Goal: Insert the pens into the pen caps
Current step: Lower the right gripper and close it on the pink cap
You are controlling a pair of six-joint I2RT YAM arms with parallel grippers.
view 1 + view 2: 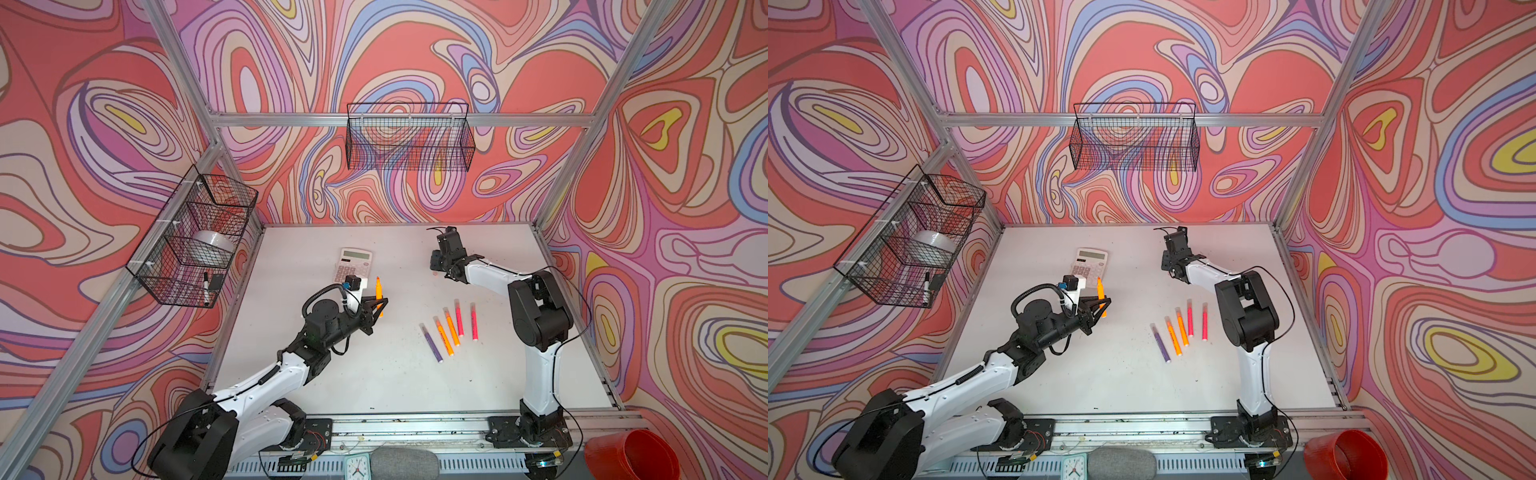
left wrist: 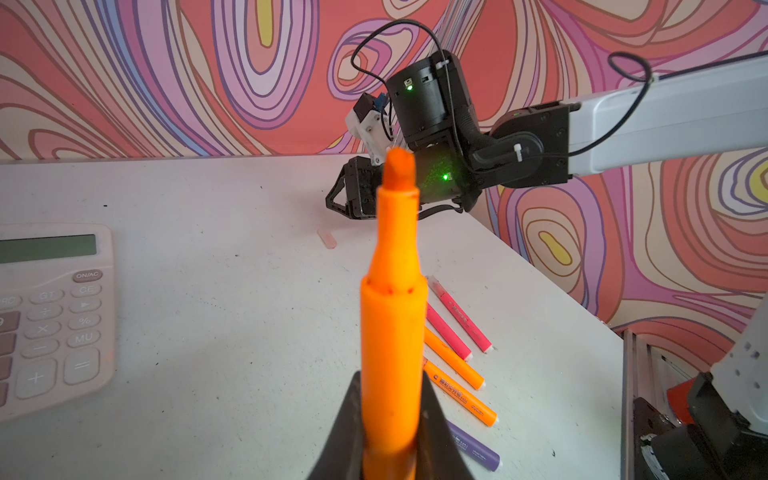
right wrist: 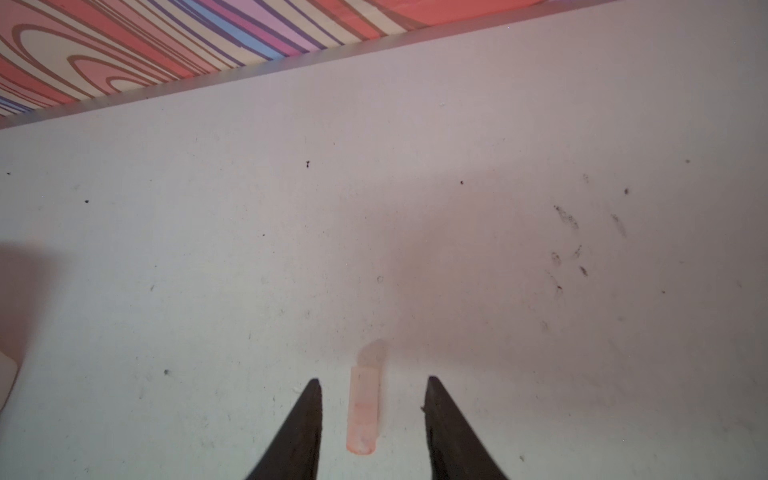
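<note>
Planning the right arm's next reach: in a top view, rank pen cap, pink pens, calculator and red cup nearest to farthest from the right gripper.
From the right gripper:
1. pen cap, just below its open jaws.
2. pink pens, toward the front of the table.
3. calculator, off to the left.
4. red cup, front-right corner, off the table.

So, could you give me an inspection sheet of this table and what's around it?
Surface: white table, speckled with dark marks.
Job's things: uncapped orange pen, held; five pens lying in a row, apparently capped; one pen cap loose on the table.
Clutter: calculator.
Hands: left hand shut on the orange pen; right hand open, fingers above the pen cap, not yet around it.
Cables: black cables loop along both arms.
Surroundings: side basket holding tape roll and marker; back basket; red cup and clock at the front edge.
</note>
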